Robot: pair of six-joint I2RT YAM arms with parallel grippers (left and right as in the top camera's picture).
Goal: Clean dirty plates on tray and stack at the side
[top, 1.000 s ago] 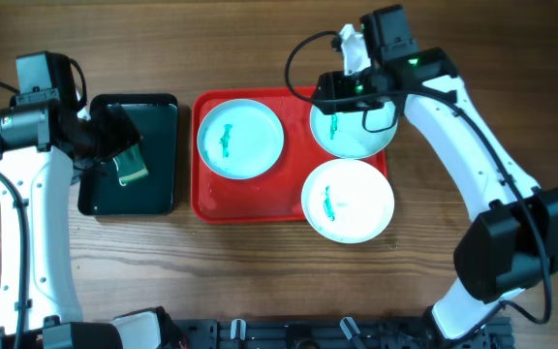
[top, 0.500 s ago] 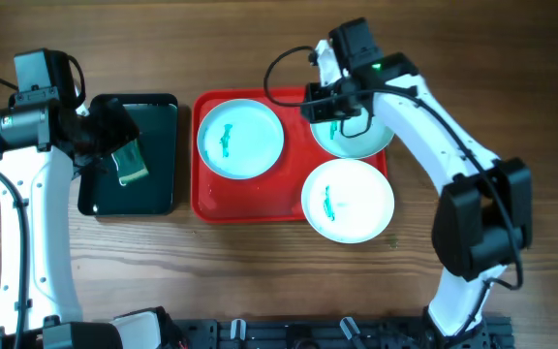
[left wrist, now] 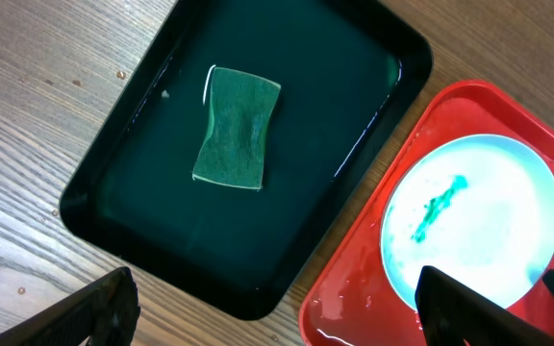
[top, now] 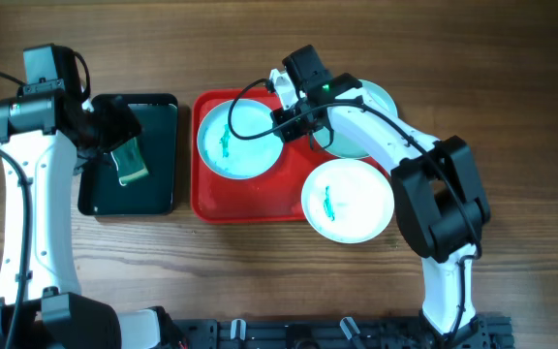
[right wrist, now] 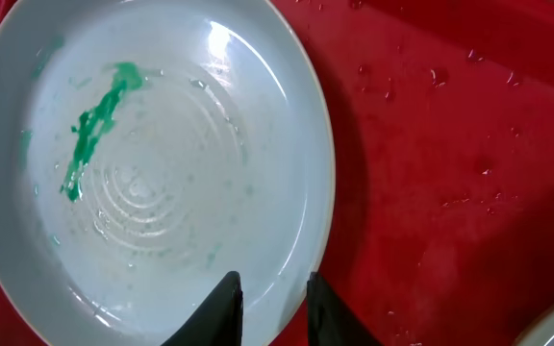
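Note:
Three white plates smeared with green lie on the red tray [top: 206, 199]: a left plate [top: 235, 145], a back right plate [top: 368, 131] partly hidden by my right arm, and a front plate [top: 352, 204]. My right gripper [top: 286, 120] is open, its fingers [right wrist: 272, 303] straddling the left plate's [right wrist: 152, 183] right rim, one finger over the plate and one over the tray. A green sponge [top: 131, 164] lies in the black tray [top: 158, 199]. My left gripper [top: 112, 128] is open and empty [left wrist: 277, 322], above the sponge [left wrist: 237, 127].
The black tray [left wrist: 354, 125] sits just left of the red tray [left wrist: 354, 298] on the wooden table. The left plate also shows in the left wrist view [left wrist: 479, 231]. Bare wood lies in front of both trays and right of the red tray.
My right gripper has swung left from the back right plate to the left plate's right rim. The left arm has shifted only slightly, and the sponge has not moved.

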